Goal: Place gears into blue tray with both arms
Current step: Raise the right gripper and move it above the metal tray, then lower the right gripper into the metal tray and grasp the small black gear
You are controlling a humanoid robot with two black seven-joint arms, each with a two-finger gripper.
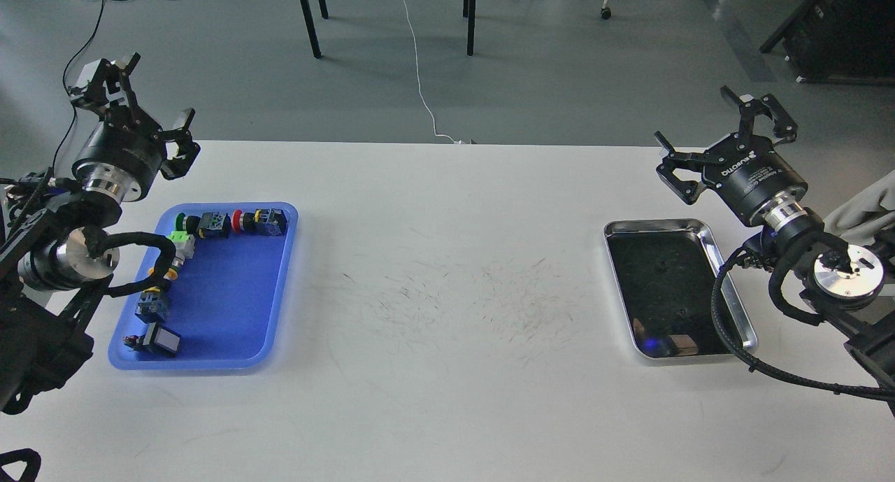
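The blue tray (231,328) lies at the table's left and holds several colourful push-button switches (231,223) along its far and left sides. I cannot make out any gears; a tiny speck (661,264) on the silver tray's dark bottom is too small to identify. My left gripper (140,103) hangs open and empty above the table's far left corner, beyond the blue tray. My right gripper (720,136) is open and empty too, raised above the far edge of the table just behind the silver tray.
A shiny silver tray (731,296) with a dark bottom lies at the right, partly under my right arm's cable. The white table (447,286) between the trays shows only dark scuff marks. Chair legs and a cable are on the floor behind.
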